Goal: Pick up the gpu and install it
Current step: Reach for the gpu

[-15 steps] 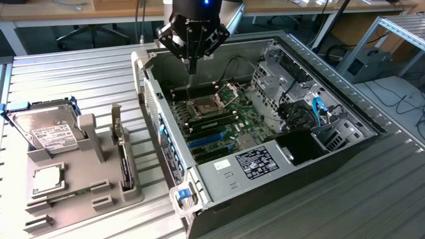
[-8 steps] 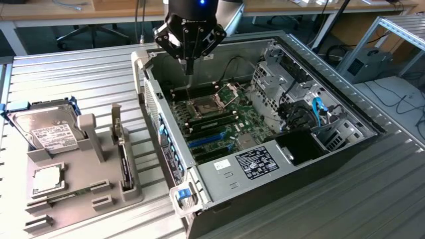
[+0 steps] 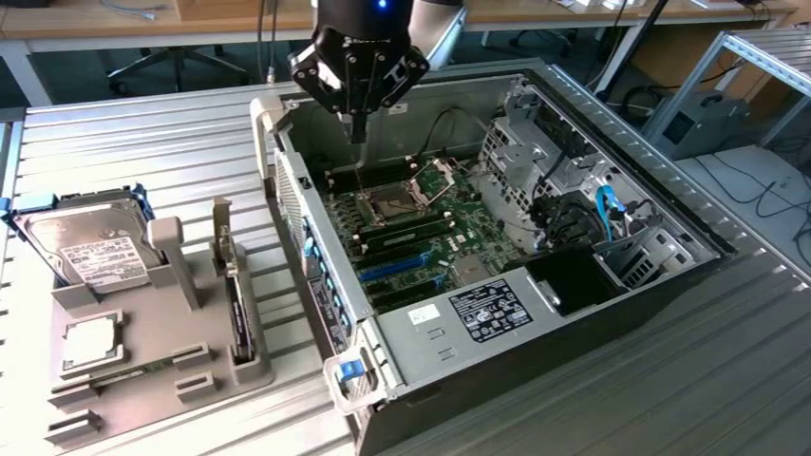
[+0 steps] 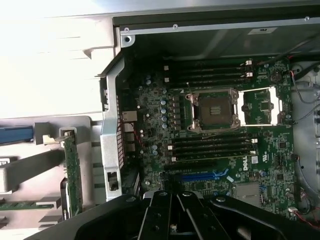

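The ribbed metal desk (image 3: 152,142) carries the whole job. The open computer case (image 3: 419,351) lies on its side, so the motherboard (image 3: 476,228) faces upward and can be reached from above. Beside it, toward the exterior view's left, sits a grey parts holder (image 3: 127,380). Its slots keep each component apart and in a fixed pose. The hard drive (image 3: 89,252) leans at its far end.

The gpu (image 3: 235,304) stands on its edge in a slot along the holder's side nearest the case, with its silver bracket at the far end. Set upright like that, its upper edge is free for a grasp. It has not yet been picked up.

The gripper (image 3: 359,128) hangs over the far end of the case, well apart from the gpu. Its fingers are pressed together and pointing down, with nothing between them.

The exterior view gives the overall layout: holder, case and arm in relation, and how high the gripper sits above the board. The wrist view looks straight down past the black fingers and adds board detail. It shows the open CPU socket (image 4: 212,112), its lifted frame to one side, memory slots on two sides of it, and a blue expansion slot (image 4: 200,176) close to the fingers. It also shows the gpu edge-on as a green strip outside the case wall.
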